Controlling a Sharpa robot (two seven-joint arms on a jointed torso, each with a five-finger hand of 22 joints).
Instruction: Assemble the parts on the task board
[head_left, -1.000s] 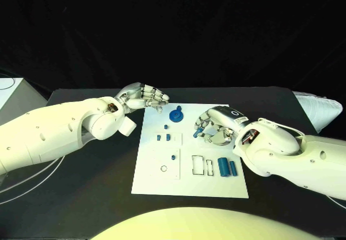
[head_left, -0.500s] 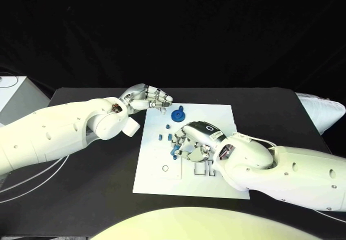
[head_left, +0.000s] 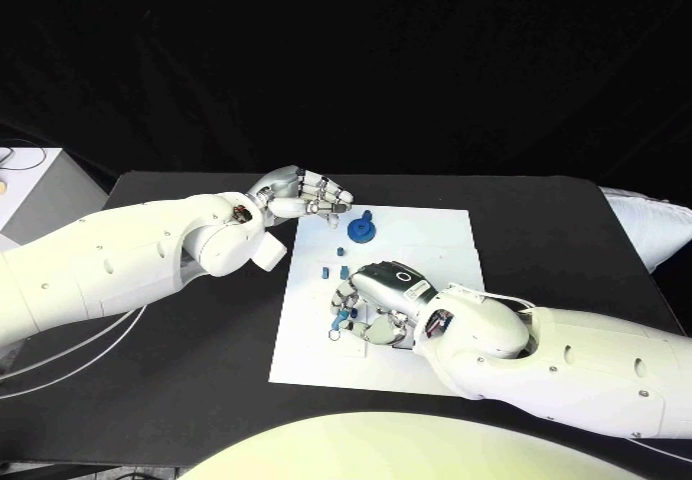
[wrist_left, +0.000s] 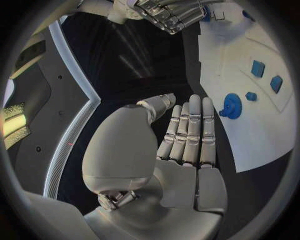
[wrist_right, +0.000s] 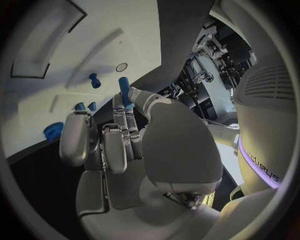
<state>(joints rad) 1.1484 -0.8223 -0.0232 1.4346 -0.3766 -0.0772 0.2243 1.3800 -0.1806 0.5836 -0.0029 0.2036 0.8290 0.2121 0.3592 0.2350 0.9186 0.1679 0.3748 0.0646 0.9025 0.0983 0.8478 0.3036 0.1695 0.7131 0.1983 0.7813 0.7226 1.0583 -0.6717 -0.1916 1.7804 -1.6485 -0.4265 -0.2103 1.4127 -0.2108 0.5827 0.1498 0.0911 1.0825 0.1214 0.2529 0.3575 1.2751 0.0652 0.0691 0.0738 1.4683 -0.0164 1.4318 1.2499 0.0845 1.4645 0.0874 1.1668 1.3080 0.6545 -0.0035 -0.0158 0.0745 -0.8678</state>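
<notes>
Two white arms over a black table (head_left: 173, 400), white task board (head_left: 433, 240) at its middle, right hand (head_left: 372, 305) above the board's near half pinching a blue peg (wrist_right: 124, 91), left hand (head_left: 300, 194) empty, fingers together, at the board's far left corner, blue gear (head_left: 362, 231) beside it, black backdrop behind.

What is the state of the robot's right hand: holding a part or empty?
Holding a part: in the right wrist view the right hand pinches a blue peg in its fingers above the task board.

One task board (head_left: 433, 235); two hands; several blue parts, partly hidden.
</notes>
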